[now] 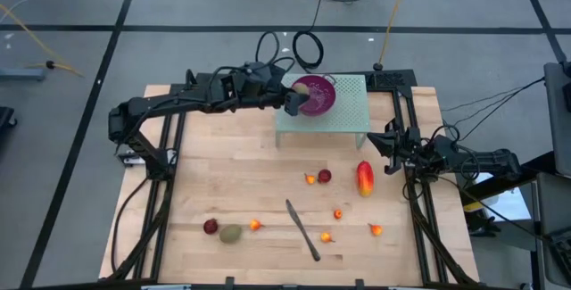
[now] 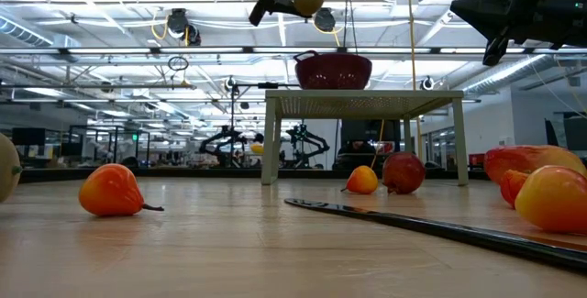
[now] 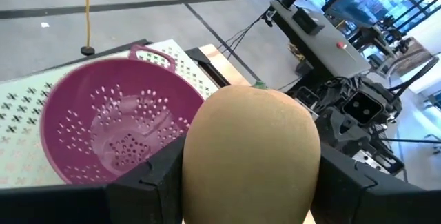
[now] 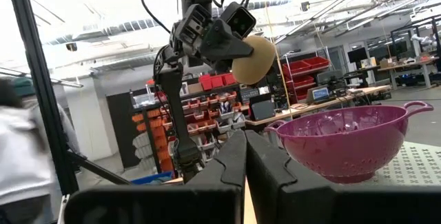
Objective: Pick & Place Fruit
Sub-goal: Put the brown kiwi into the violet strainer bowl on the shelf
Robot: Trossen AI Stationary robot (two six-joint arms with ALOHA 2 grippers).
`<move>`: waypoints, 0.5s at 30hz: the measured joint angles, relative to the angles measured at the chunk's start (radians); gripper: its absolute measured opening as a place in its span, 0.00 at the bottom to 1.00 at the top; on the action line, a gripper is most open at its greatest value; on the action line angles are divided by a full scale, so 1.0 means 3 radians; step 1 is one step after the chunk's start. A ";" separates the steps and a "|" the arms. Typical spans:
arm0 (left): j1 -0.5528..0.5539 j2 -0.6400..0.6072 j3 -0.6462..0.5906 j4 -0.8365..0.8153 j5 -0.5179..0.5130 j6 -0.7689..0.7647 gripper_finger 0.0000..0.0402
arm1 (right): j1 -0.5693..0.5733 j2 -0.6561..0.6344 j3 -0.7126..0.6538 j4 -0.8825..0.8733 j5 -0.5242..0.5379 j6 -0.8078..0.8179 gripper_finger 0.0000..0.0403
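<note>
Left gripper point(image 3: 248, 176) has a kiwi point(image 3: 251, 151) clamped right above the purple colander point(image 3: 114, 131) — looks like drop-off time, just let go — right gripper point(image 4: 244, 165) parked, clenched empty.

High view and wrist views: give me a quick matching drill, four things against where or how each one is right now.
Things:
1. kiwi
2. purple colander
3. mango
4. knife

States:
A. lying on the wooden table near the right arm
B. standing on the small perforated stand
C. held in the left tool, above the colander
D. lying flat on the table among the small fruit

Pairs: 1-C, 2-B, 3-A, 4-D. The right tool waits shut at the table's right edge.
</note>
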 joint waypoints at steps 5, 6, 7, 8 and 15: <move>0.0025 0.0001 -0.0001 0.0119 -0.0020 0.0018 0.55 | 0.0001 0.0000 -0.0001 0.0000 0.0000 0.0000 0.00; 0.0026 0.0001 -0.0001 0.0166 -0.0021 0.0029 0.55 | 0.0001 0.0000 0.0000 0.0000 0.0000 0.0000 0.00; 0.0027 0.0001 0.0006 0.0192 -0.0021 0.0052 0.55 | 0.0000 0.0000 0.0000 0.0000 0.0000 0.0000 0.00; 0.0030 0.0019 0.0054 0.0140 -0.0023 0.0068 0.55 | 0.0001 0.0000 -0.0001 0.0000 0.0000 0.0000 0.00; 0.0034 0.0440 0.0896 -0.0536 -0.0146 0.0368 0.55 | 0.0000 0.0001 -0.0001 0.0001 -0.0003 0.0000 0.00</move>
